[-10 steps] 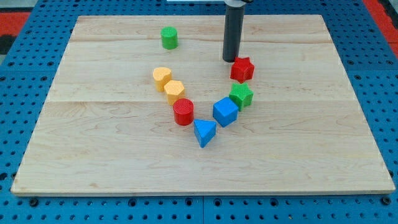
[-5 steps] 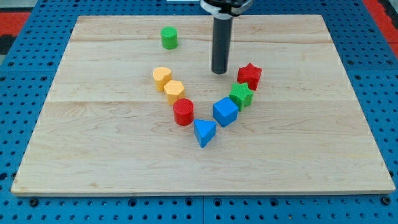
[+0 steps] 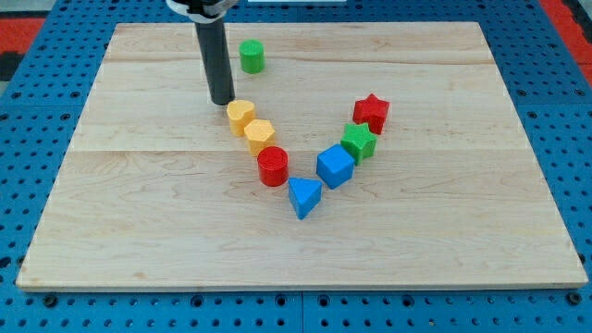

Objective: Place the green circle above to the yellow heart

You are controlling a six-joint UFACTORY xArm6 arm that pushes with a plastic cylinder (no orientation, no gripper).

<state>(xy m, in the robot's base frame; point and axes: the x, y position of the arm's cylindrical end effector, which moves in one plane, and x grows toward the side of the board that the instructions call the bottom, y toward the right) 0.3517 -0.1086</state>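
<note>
Wooden desk, pale and made of joined planks, resting on a blue perforated base with red patches at the view's upper corners. The arm's tool is a straight dark rod with no jaws, so it neither opens, closes nor grips anything; my tip stands on the desk in the upper-left part of the block group, just beside the upper-left edge of the yellow heart, though contact between them cannot be confirmed. The green circle, a short cylinder, stands alone near the view's top, up and slightly to the right of my tip and well apart from the other blocks; it lies above the yellow heart, with bare wood between the two. The remaining blocks form a V shape. Its left limb descends from the yellow heart through a second yellow block, apparently hexagonal and touching the heart, to a red cylinder. A blue triangle marks the lowest point. The right limb rises through a blue cube and a green star to a red star, each close beside or touching its neighbour.
</note>
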